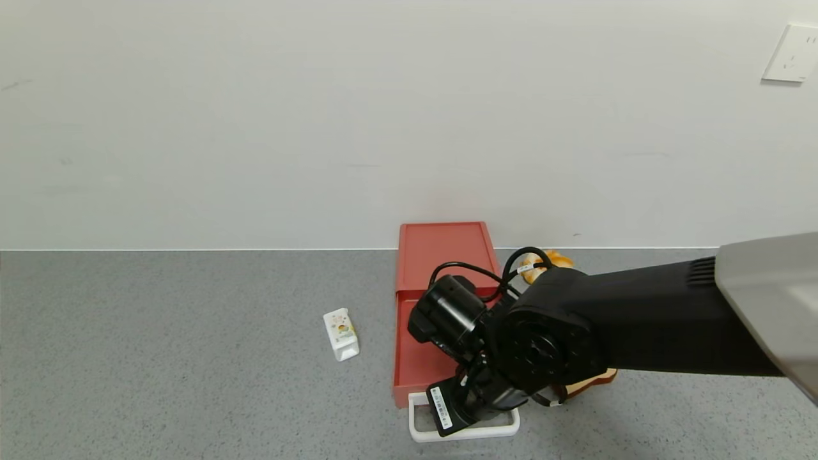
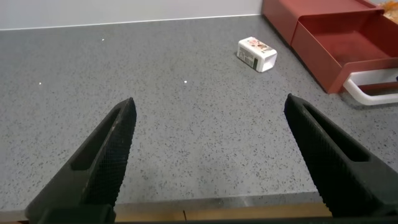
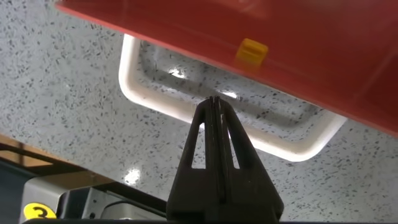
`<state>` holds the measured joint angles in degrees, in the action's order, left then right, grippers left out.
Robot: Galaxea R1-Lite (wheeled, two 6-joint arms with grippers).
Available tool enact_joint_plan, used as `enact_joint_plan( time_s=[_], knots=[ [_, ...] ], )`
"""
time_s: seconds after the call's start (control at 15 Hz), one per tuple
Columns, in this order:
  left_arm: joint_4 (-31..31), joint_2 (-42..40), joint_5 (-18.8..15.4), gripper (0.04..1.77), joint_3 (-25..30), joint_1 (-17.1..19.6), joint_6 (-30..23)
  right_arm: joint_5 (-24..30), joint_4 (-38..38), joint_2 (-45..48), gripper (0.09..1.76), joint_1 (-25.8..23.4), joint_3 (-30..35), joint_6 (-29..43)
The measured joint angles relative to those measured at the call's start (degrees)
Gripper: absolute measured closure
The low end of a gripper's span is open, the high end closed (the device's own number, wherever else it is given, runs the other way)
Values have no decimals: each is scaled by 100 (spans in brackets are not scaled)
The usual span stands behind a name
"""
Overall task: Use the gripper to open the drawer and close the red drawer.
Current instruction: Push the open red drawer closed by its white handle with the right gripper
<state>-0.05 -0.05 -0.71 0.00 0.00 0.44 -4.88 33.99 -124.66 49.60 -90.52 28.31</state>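
Note:
The terracotta-red drawer box [image 1: 442, 250] stands at the back of the grey table, and its drawer [image 1: 416, 359] is pulled out toward me. The white loop handle [image 1: 465, 433] lies at the drawer's front. My right gripper [image 3: 214, 99] is shut with nothing between its fingers. Its tips stand over the opening of the handle [image 3: 149, 94], just in front of the drawer's front wall [image 3: 292, 56]. In the head view the right wrist [image 1: 470, 409] covers the fingers. My left gripper [image 2: 210, 102] is open and empty, well above bare table, with the drawer [image 2: 348, 43] far off.
A small white carton [image 1: 341, 333] lies left of the drawer; it also shows in the left wrist view [image 2: 257, 53]. Orange and tan objects [image 1: 551, 260] [image 1: 591, 381] lie right of the drawer, mostly behind my right arm. The table's front edge [image 2: 217, 208] is near my left gripper.

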Motion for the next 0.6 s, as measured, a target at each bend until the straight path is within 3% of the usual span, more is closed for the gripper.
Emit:
enact_joint_plan(
  time_s=[0.6],
  knots=[
    [2,0,2,9,0,0,0,-20,-17,-128,173,4,-99,-6]
  ],
)
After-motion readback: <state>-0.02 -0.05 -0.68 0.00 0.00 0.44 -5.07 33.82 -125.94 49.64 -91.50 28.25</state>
